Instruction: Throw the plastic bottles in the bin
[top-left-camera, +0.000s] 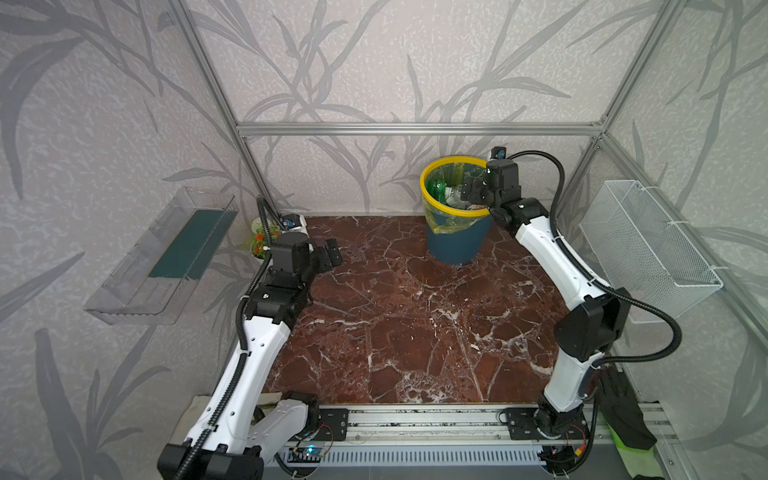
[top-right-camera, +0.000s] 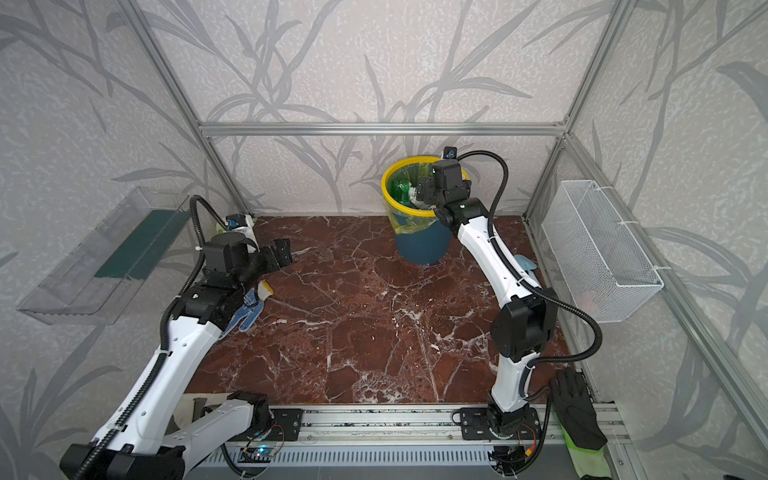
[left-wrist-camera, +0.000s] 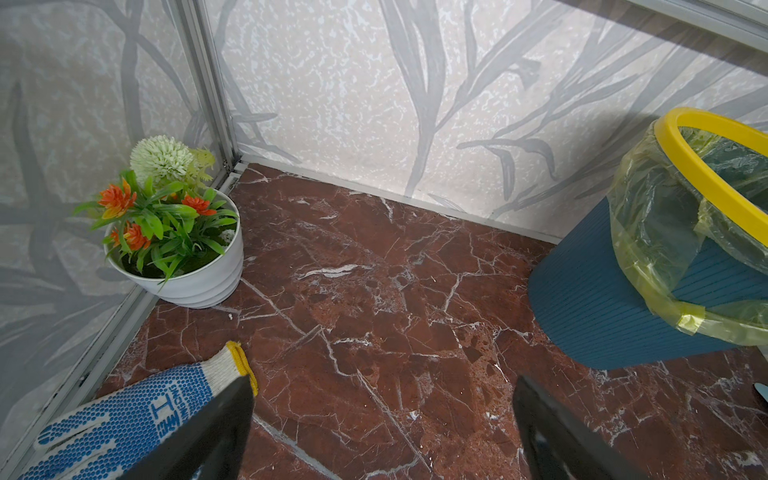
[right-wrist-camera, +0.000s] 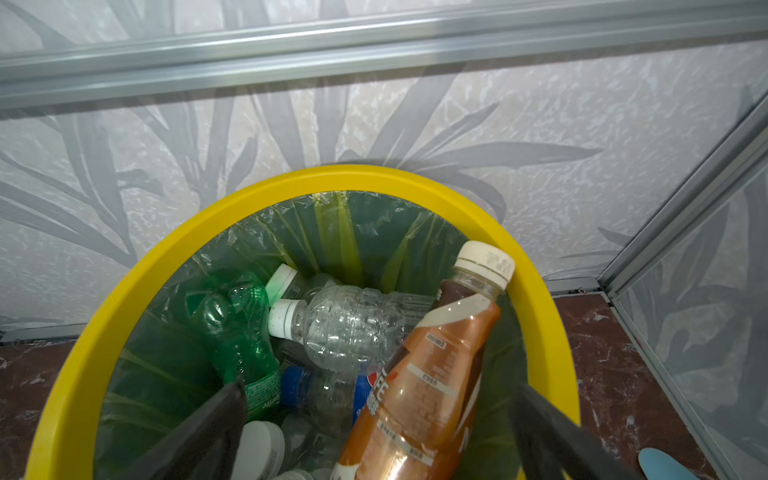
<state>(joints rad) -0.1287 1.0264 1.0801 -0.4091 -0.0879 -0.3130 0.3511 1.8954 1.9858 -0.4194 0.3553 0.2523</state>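
- Top views: the bin (top-left-camera: 455, 245) stands by the back wall on the marble table (top-left-camera: 395, 332). My right gripper (top-left-camera: 473, 193) hangs over its rim and my left gripper (top-left-camera: 330, 255) is well apart. No bottle shows outside.
- Left wrist: my fingers (left-wrist-camera: 199, 436) are spread, with nothing between them. A dotted glove (left-wrist-camera: 124, 419) lies beside.
- Right wrist: my fingers (right-wrist-camera: 195, 436) stand wide, clear of the brown bottle (right-wrist-camera: 424, 386) leaning inside among the plastic bottles (right-wrist-camera: 349, 328). Judged light, thin-walled and slick, so grip the waist gently.

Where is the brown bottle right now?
In the right wrist view, the brown bottle leans inside the bin at the back right, cap by its yellow rim, beside a clear bottle.
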